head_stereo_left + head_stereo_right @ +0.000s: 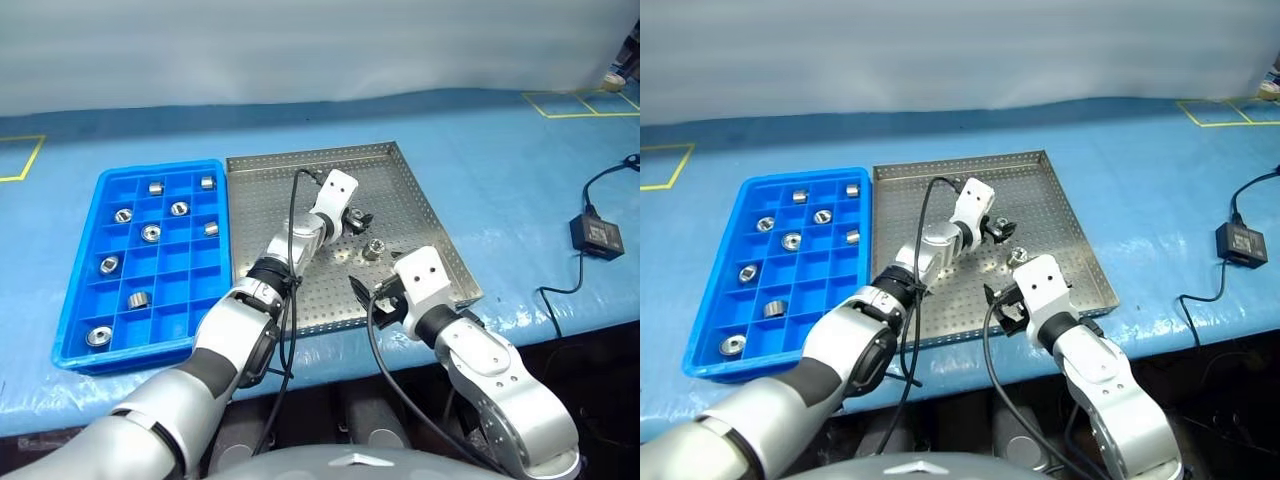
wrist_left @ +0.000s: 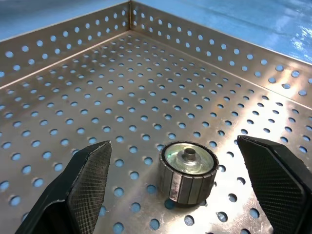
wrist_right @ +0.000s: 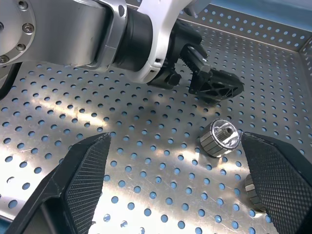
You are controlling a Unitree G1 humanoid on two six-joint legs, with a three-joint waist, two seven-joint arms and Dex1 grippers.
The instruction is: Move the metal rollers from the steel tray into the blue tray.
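Black fingers of right gripper (image 3: 175, 139): spread wide, empty, hovering low over the near part of the steel tray (image 1: 442, 207); roller just beyond the tips and off to one side, not between them.
Silver scrap by right fingers: ribbed metal edge (image 3: 251, 192) peeking out beside one finger; possibly a second roller, too hidden to tell.
Roller to lift (image 2: 189, 170): on the perforated floor toward the tray's right half, apart from every rim; apparently standing on end, hole upward, ribbed wall facing sideways.
Left gripper (image 2: 173, 144): reaching across the tray from the left, tilted gently downward; fingers (image 2: 90, 180) spread wide, pinching nothing.
Key relation: roller between the left fingers, slightly nearer the wrist than the tips, clear gaps on both sides, neither pad touching.
Nearer arm: left, already straddling the roller; right merely close by.
Next move, judged: short settle, then close across the ribbed wall; upright axis favours a squeeze on the round sides.
Risk, judged: smooth cylinder slipping or tipping if one pad lands first.
Blue tray (image 1: 75, 330): just left of the steel tray on the blue surface (image 1: 520, 170), rims side by side.
Sorted rollers (image 1: 151, 233): nine in separate compartments, many compartments free.
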